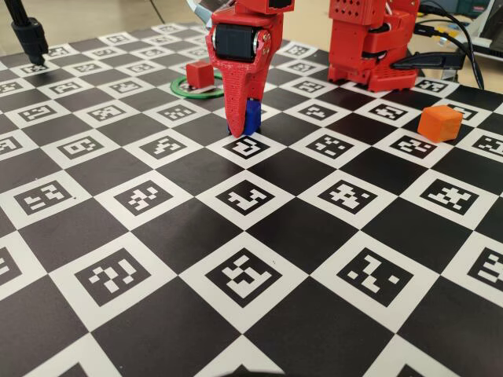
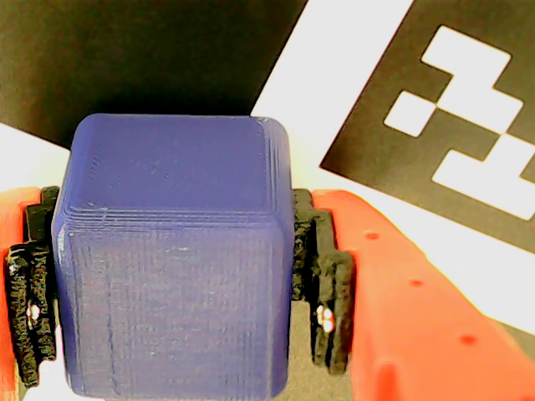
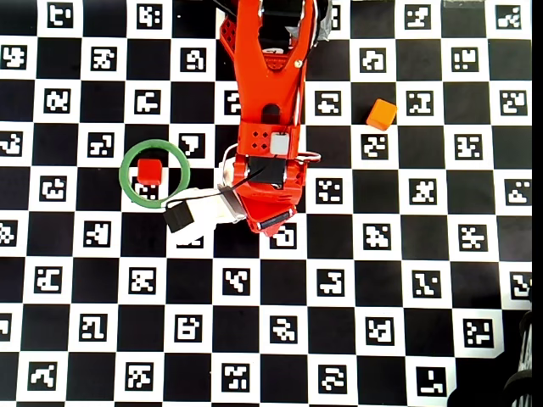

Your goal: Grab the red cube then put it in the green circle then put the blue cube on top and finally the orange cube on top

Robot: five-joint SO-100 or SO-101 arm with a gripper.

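My red gripper points straight down at the board's far middle and is shut on the blue cube. In the wrist view the blue cube fills the space between the black pads, which press on both its sides. I cannot tell whether it rests on the board or hangs just above it. The red cube sits inside the green circle, left of and behind the gripper; in the overhead view the red cube is inside the ring. The orange cube lies alone at the right.
The arm's red base stands at the back of the checkered marker board. A black stand is at the far left corner. Cables run at the far right.
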